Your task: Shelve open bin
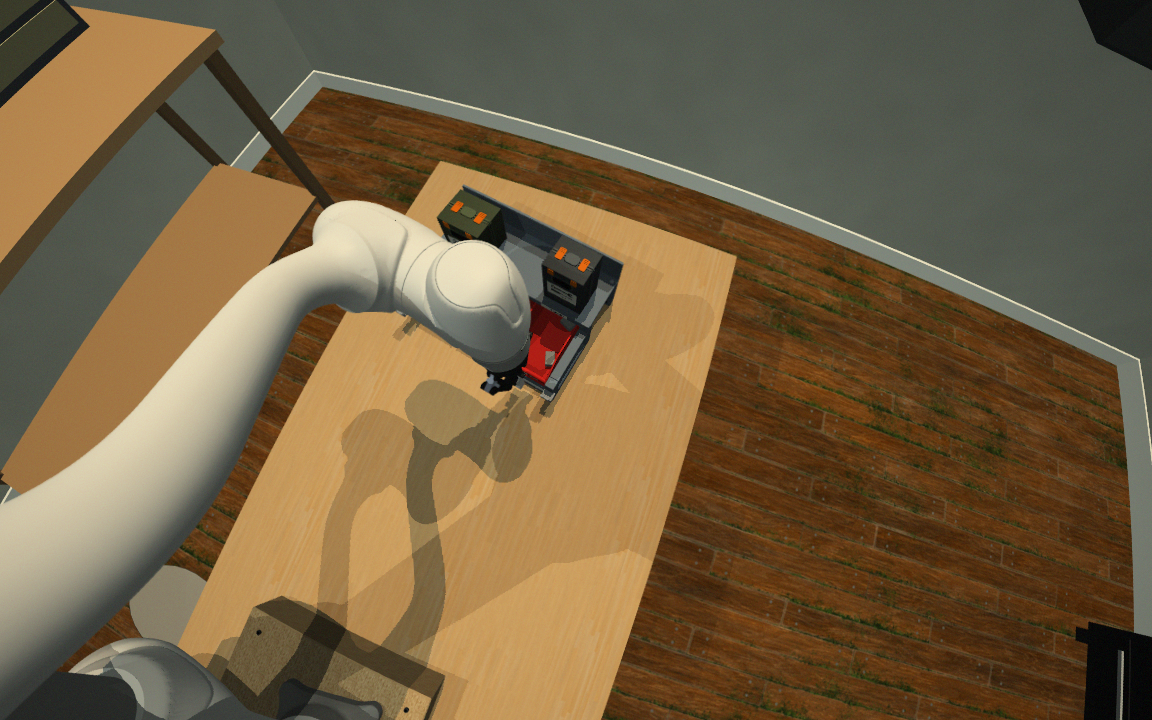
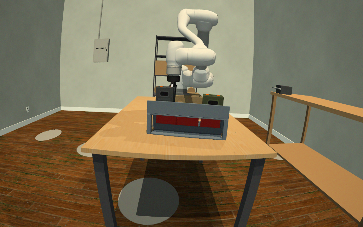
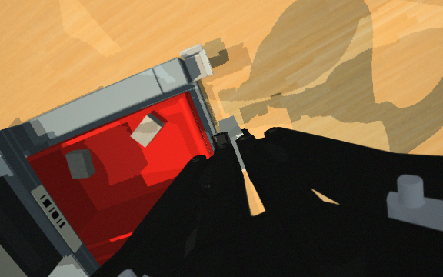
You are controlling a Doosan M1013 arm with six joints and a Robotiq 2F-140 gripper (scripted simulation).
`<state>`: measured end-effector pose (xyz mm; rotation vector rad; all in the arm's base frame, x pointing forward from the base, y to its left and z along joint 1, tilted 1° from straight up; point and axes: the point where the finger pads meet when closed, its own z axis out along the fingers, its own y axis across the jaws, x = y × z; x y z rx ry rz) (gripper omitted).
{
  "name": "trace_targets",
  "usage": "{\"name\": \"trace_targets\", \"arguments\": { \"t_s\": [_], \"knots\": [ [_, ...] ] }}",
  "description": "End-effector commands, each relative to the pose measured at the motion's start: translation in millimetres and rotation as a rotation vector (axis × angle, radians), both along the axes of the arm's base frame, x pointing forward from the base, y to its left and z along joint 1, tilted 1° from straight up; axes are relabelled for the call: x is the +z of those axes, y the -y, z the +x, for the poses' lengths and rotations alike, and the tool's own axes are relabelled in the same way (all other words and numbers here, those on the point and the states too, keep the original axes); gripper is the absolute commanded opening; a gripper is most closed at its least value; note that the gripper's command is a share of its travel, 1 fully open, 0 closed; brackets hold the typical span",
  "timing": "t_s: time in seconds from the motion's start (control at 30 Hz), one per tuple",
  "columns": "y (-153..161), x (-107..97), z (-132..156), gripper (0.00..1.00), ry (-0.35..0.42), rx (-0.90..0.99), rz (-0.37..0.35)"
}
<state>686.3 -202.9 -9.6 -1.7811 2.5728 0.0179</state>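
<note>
My pincer [image 3: 232, 139] is closed with a small grey part between its fingers, its tips above the shelf's front lip [image 3: 230, 127]. The red bin [image 3: 129, 161] sits level in the grey shelf [image 2: 187, 109] — two small grey parts [image 3: 78, 163] inside it. Behind, on the shelf's board, stand two dark boxes [image 1: 569, 268]; the shelf rests on the table [image 1: 473, 537].

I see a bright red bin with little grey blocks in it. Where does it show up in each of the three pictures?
Top: the red bin sits mid-frame in the grey shelf, beside the arm's white wrist, below a dark box with orange clips.
Exterior: only red bin backs show through the shelf's slot; which is this one is unclear.
Wrist: it fills the left half, left of the claw.
Shared landmark: the grey shelf.
</note>
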Motion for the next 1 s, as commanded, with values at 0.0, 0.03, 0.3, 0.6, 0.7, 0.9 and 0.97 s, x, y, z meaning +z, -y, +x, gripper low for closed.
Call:
{"name": "trace_targets", "arguments": {
  "t_s": [0.0,0.03,0.3,0.6,0.7,0.9,0.97],
  "knots": [
    [0.0,1.0,0.0,0.00,0.000,0.000,0.000],
    [0.0,1.9,0.0,0.00,0.000,0.000,0.000],
    [0.3,20.3,-0.1,0.00,0.000,0.000,0.000],
    [0.7,44.8,-0.1,0.00,0.000,0.000,0.000],
    [0.8,52.9,-0.2,0.00,0.000,0.000,0.000],
    [0.9,59.5,-0.2,0.00,0.000,0.000,0.000],
    [1.0,59.9,-0.2,0.00,0.000,0.000,0.000]
  ]
}}
